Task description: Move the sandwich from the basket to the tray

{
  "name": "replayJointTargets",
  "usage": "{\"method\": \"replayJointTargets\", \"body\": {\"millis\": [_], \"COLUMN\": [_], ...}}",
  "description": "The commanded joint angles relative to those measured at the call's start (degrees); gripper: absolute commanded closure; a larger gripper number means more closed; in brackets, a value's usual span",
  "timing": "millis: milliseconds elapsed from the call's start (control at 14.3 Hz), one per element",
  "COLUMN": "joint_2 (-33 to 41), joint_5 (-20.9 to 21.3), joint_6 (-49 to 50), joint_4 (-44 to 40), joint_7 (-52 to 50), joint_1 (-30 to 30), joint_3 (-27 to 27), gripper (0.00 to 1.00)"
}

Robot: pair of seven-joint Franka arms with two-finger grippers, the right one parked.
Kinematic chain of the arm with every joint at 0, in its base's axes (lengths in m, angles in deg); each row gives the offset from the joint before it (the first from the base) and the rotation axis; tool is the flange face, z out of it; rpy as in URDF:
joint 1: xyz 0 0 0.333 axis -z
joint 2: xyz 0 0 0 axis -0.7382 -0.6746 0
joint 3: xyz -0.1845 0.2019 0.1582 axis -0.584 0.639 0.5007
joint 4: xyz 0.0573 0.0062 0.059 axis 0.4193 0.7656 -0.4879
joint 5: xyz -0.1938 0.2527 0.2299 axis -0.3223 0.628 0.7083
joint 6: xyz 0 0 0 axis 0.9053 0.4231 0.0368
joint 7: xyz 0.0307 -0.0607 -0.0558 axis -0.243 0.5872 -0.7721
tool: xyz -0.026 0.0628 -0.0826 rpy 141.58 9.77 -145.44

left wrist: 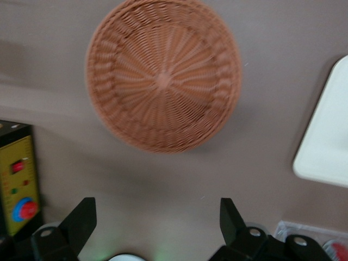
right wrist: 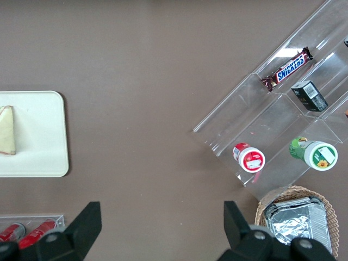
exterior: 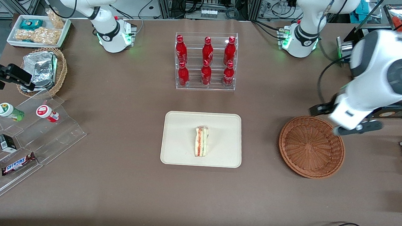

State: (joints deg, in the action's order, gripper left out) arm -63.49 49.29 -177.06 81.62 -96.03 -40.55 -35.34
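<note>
The sandwich (exterior: 201,141) lies on its side near the middle of the cream-beige tray (exterior: 178,139), and shows in the right wrist view (right wrist: 6,130) on the tray (right wrist: 38,136). The reddish-brown wicker basket (exterior: 311,146) stands beside the tray toward the working arm's end and holds nothing. My left gripper (exterior: 342,119) hangs above the basket's rim on the side farther from the front camera. It is open and holds nothing. In the left wrist view the gripper (left wrist: 156,209) has its fingers wide apart over bare table, with the basket (left wrist: 163,76) and a corner of the tray (left wrist: 326,141) ahead.
A clear rack of red bottles (exterior: 206,61) stands farther from the front camera than the tray. Toward the parked arm's end are a clear stepped shelf (exterior: 21,140) with snacks, a tan basket of foil packs (exterior: 44,70) and a white snack tray (exterior: 38,31). A yellow control box (left wrist: 19,179) sits near the basket.
</note>
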Motion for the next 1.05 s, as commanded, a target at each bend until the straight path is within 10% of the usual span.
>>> {"method": "replayJointTargets", "body": {"millis": [0,350,980], "joint_2": [5.4,5.8,4.8], "joint_5": [0.2,0.1,-0.1], "joint_6": [2.8,2.4,0.3], "joint_4": [1.8,-1.9,-5.7], "joint_7": [4.2,12.0,12.4], "joint_1": [-4.0,-11.1,-3.3], "joint_3": [-1.1,-6.3,-0.2], "gripper": [0.00,0.00,0.00]}}
